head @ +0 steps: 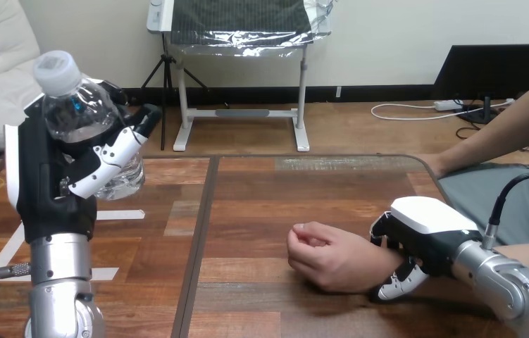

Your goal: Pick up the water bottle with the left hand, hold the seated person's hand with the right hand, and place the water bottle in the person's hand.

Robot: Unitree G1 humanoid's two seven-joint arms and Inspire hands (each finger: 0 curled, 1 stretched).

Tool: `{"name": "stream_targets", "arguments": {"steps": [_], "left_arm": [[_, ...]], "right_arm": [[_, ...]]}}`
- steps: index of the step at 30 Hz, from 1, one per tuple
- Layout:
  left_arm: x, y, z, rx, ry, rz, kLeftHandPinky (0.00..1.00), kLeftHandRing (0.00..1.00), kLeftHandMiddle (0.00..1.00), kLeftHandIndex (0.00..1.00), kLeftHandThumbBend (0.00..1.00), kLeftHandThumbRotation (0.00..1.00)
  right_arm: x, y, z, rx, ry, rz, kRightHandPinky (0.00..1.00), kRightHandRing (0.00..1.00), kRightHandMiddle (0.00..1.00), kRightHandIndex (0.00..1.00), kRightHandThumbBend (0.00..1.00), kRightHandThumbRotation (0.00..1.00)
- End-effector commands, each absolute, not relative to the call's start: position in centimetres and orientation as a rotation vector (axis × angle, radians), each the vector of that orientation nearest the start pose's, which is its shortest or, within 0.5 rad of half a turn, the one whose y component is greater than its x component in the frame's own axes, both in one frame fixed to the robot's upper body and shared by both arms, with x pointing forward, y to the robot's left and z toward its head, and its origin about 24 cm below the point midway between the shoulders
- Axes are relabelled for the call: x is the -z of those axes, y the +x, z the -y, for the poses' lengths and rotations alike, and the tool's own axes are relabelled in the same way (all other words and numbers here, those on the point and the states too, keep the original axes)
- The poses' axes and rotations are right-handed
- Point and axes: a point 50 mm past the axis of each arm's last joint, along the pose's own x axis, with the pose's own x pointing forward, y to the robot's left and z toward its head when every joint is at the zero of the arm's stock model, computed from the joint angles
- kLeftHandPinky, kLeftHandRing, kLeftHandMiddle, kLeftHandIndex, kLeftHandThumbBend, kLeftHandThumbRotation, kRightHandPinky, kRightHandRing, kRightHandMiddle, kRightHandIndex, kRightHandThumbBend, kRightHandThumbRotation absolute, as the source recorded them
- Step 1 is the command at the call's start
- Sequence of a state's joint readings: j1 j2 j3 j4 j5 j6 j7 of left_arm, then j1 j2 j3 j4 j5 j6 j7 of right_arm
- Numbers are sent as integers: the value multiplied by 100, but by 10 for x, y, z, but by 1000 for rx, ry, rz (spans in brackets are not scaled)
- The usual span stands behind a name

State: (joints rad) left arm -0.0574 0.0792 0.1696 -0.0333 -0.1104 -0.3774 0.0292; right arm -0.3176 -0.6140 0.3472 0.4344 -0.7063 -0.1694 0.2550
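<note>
One clear plastic water bottle [82, 105], white cap uppermost, is sitting in the robot's left hand [50, 176], whose fingers are curling round its body, raised above the brown wooden table [261, 211] at the left. One person's hand [328, 257] is lying loosely fisted on the table, well apart from the bottle. The right hand [423, 229] is wrapping its fingers round that wrist.
</note>
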Motion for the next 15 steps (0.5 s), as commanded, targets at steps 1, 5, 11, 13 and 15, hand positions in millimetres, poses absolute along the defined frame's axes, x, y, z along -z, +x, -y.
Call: {"name": "stream_targets", "arguments": {"steps": [1,5,11,13,15], "left_arm": [[-126,254,-198,-164,-32,594,23,28,33,41,56,0],[-127,255,-198,-162,-35,598,23,28,33,40,56,0],[-127,255,-198,-160,-38,601,23,28,33,40,55,0],[-127,255,-198,-156,-40,603,23,28,33,40,55,0],[-126,255,-198,-154,-41,605,23,28,33,40,54,0]], "right_arm": [[8,275,208,-728,-1396,-318,9,16,26,41,92,0],[8,276,209,-737,-1406,-338,10,17,27,39,92,0],[7,278,211,-756,-1440,-381,11,18,28,36,89,0],[7,278,212,-761,-1450,-387,11,18,28,35,88,1],[6,279,212,-772,-1467,-396,11,19,28,35,87,2]]}}
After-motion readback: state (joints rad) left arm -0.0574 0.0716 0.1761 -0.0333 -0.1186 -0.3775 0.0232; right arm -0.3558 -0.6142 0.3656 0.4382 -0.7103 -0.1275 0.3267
